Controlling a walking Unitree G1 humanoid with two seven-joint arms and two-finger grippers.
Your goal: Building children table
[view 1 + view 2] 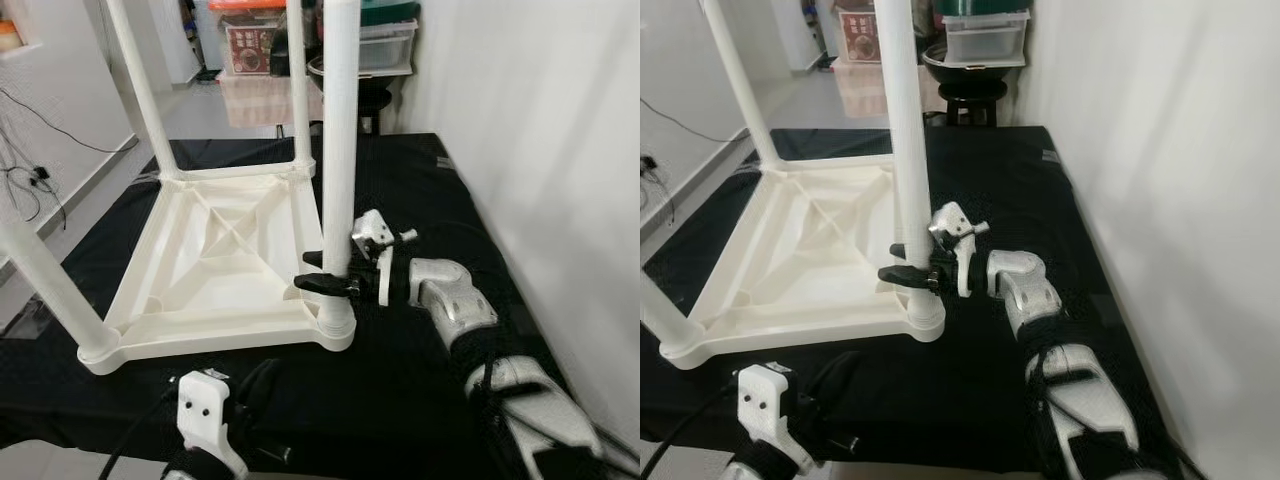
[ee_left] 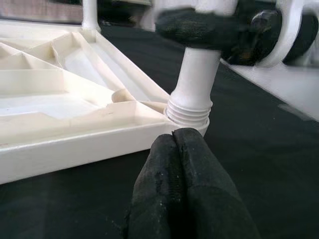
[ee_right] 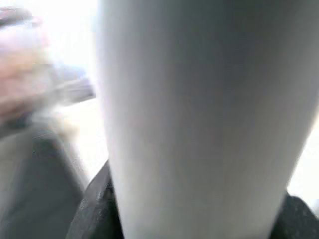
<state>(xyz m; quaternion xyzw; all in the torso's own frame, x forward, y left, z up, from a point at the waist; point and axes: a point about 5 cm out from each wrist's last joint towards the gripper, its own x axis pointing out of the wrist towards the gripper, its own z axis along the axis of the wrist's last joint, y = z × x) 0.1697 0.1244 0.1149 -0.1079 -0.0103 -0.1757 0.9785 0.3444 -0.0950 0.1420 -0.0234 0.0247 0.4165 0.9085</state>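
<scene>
I have the right gripper (image 1: 335, 284) clamped on the near-right table leg (image 1: 340, 150), low down just above its threaded socket in the upturned tabletop (image 1: 215, 265). Threads show at the base, so probably not fully seated; I'd keep the leg plumb and twist without levering sideways. Left gripper (image 2: 185, 164) rests with fingers pressed together near that corner. Black mat (image 1: 420, 200), white wall right, storage boxes (image 1: 985, 35) behind.

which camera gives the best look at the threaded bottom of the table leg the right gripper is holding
The left wrist view: the leg's threaded base sits close and sharp in the tabletop corner socket. The eye views show it small below the right gripper. The right wrist view has blurred leg shaft.
</scene>
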